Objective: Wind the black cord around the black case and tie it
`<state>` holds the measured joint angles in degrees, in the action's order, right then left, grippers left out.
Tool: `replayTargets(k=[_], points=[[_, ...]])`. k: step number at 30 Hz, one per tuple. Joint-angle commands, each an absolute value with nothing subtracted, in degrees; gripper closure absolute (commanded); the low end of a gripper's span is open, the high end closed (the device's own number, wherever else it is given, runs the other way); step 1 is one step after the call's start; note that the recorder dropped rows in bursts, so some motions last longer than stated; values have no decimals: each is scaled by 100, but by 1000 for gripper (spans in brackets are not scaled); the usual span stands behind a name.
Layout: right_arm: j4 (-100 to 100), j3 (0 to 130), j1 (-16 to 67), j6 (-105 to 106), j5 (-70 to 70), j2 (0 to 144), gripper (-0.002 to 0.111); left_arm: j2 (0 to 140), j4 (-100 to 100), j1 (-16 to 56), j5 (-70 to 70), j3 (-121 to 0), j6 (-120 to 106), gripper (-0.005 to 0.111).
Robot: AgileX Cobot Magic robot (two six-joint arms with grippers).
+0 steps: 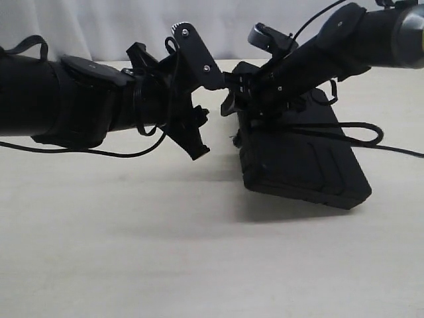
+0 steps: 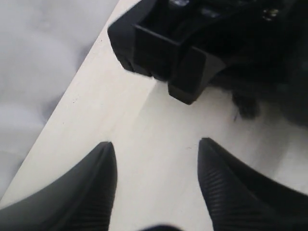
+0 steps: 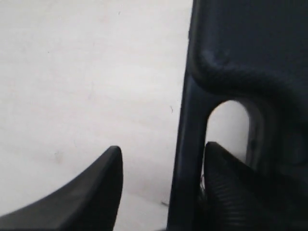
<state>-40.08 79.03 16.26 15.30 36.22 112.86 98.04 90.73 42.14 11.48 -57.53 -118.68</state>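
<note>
Black case: lay tilted, its left side raised off the pale tabletop, right of centre in the exterior view, with a dark shadow under its near edge.
Case up close: in the right wrist view the case filled the right side of the frame, its rounded handle slot showing pale tabletop through it.
Black cord: a thin line ran across the top of the case and looped off its right edge, then trailed toward the right border of the frame.
Cord end: a fuzzy dark tuft showed at the right of the left wrist view, too blurred for me to be sure it was the cord.
Left gripper: hung just left of the case, above the tabletop, and was apart from the case.
Left gripper state: its fingers stood spread in the left wrist view, with only bare tabletop between them.
Right gripper: reached down from the upper right onto the case's far left corner.
Right gripper state: spread, one finger inside the handle slot, the other outside, with the case's edge bar between them and not pinched.
Backdrop: white cloth ran along the top of the frame.
</note>
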Motion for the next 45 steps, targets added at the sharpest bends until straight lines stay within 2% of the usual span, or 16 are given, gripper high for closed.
replayTargets(k=[1,7,13,22,32,34,37,38,40,45], points=[[-3581,7998,1614,1422,3606,11190,59,9750,9078,4200,888,-5737,-11837,57],[-2467,8238,1603,769,3864,10933,60,9750,9050,4200,408,-5663,-12135,57],[-1170,8977,1589,94,5021,10583,60,9859,6894,4200,-1488,-5217,-12280,57],[271,9050,1589,-521,6300,10378,60,10689,7865,4266,-1623,-6111,-12280,57],[343,8790,1589,-521,6124,10378,60,11679,8346,4325,-1406,-7238,-12280,57],[343,8735,1589,-521,6028,10378,60,11793,8390,4325,-1273,-7417,-12280,63],[343,8680,1589,-521,5953,10378,60,11860,8418,4325,-1205,-7577,-12280,85],[343,8653,1589,-521,5907,10378,60,11860,8418,4325,-1205,-7630,-12280,96],[385,8649,1589,-521,5904,10378,60,11860,8278,4335,-1254,-7781,-12280,107],[412,8649,1589,-480,5914,10378,60,11860,8186,4335,-1481,-8316,-12280,107]])
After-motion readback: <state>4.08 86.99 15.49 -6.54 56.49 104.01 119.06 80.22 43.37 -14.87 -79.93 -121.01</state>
